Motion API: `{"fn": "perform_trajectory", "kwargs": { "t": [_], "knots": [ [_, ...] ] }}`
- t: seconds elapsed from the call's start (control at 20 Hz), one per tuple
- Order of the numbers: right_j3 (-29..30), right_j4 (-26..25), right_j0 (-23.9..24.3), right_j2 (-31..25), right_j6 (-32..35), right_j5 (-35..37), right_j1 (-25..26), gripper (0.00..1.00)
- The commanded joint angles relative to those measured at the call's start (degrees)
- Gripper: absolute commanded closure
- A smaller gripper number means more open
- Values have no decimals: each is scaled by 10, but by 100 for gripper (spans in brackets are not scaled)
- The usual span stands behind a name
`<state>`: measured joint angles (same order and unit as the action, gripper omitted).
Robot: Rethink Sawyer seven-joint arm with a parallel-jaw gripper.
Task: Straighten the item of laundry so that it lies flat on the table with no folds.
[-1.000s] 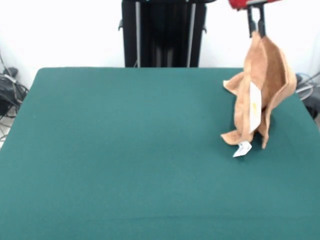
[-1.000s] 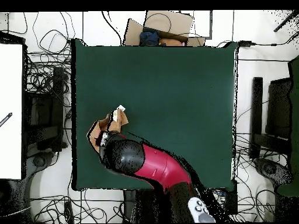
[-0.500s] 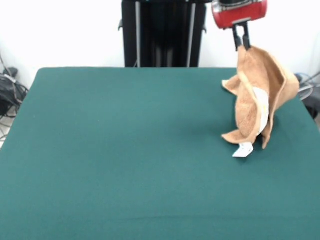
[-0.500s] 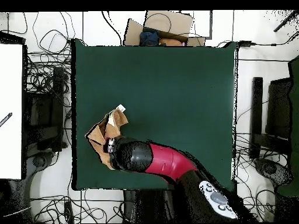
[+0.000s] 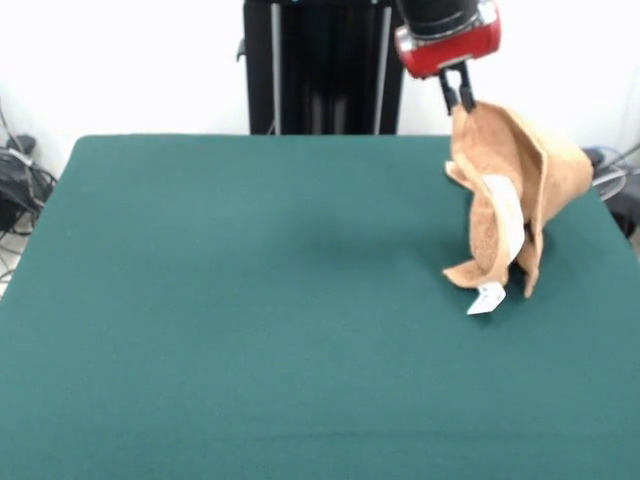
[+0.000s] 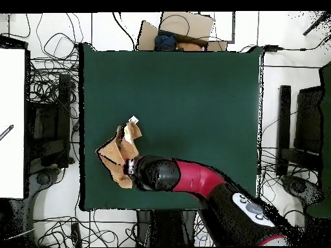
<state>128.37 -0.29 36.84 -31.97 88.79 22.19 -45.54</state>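
The orange-tan towel [image 5: 515, 190] hangs crumpled from my gripper [image 5: 459, 97], which is shut on its top corner. Its lower folds rest on the dark green table [image 5: 250, 300] at the right side in the front view. One white tag [image 5: 486, 297] lies on the table under it, and a longer white tag [image 5: 506, 215] shows on its front. From overhead the towel [image 6: 118, 153] sits bunched near the table's left edge [image 6: 84, 129], with the arm's black and red end [image 6: 158, 174] beside it covering the gripper.
Cables and dark equipment [image 6: 48, 103] crowd the floor left of the table. A cardboard box [image 6: 181, 29] sits beyond its top edge. A black stand [image 5: 325, 65] rises behind the table in the front view.
My gripper has moved left and lower in the front view, pulling the towel's top corner with it. The towel leans over and sags more; its base stays put.
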Motion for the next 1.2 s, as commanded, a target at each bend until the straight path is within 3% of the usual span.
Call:
{"fn": "perform_trajectory", "kwargs": {
  "t": [0.05, 0.5, 1.2],
  "knots": [
    [-54, -61, 34, -55, -66, 45, 58, 100],
    [-120, -109, 75, -66, -95, 131, 70, 100],
    [-154, -156, 120, -100, -105, 201, 71, 100]
  ]
}}
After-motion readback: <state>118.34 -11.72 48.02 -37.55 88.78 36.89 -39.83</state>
